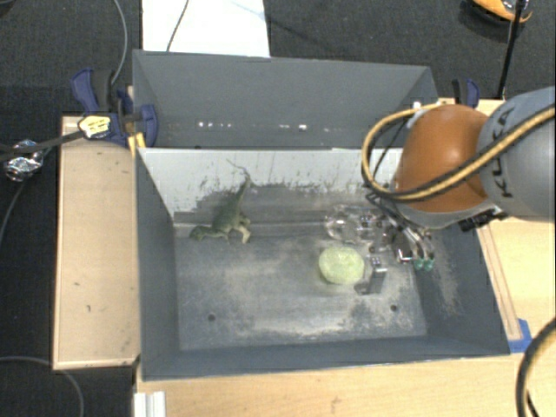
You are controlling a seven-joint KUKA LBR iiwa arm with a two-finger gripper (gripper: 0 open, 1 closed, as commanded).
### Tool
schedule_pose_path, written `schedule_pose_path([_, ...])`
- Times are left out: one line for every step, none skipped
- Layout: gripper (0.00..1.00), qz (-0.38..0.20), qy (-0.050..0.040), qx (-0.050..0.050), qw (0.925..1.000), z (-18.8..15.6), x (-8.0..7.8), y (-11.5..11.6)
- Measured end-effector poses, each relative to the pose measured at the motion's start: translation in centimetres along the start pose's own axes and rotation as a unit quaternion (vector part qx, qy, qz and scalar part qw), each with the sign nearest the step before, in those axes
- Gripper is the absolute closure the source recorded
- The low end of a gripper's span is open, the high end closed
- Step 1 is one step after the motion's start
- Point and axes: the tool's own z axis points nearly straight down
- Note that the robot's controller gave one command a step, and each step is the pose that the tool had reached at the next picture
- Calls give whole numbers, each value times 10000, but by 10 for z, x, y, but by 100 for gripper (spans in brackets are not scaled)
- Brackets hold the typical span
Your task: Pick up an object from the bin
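In the bin (pixel 261 311), right of centre: one pale green rounded lump (pixel 340 266) on the floor, well apart from all four walls. The gripper (pixel 375 278) is low, just beside the lump on its right, and appears to touch its edge. The lump is not seen inside the gripper. Whether the gripper is open or closed: cannot tell, as the metal parts blur together there.

Count of loose things:
- 1 pale green lump, as above.
- 1 green toy dinosaur (pixel 228 220), left of centre at the foot of the back slope, its neck pointing up along the slope. Well apart from the lump and the gripper.
- 1 clear, glinting shape (pixel 340 226) just behind the lump. I cannot tell whether it is a loose thing or part of the gripper.

Robot: the orange cover (pixel 439 159) on the wrist hangs over the right rear of the bin, with a yellow-and-black cable (pixel 372 159) looping round its left side.

Edges and room: the front half and the left front corner of the floor are bare. The gripper sits between the lump and the right wall, nearer the lump. Open floor lies between the dinosaur and the lump.
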Motion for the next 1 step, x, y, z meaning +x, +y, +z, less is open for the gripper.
schedule_pose_path([0, 349, -39, -2, 9994, 32, -21, 7])
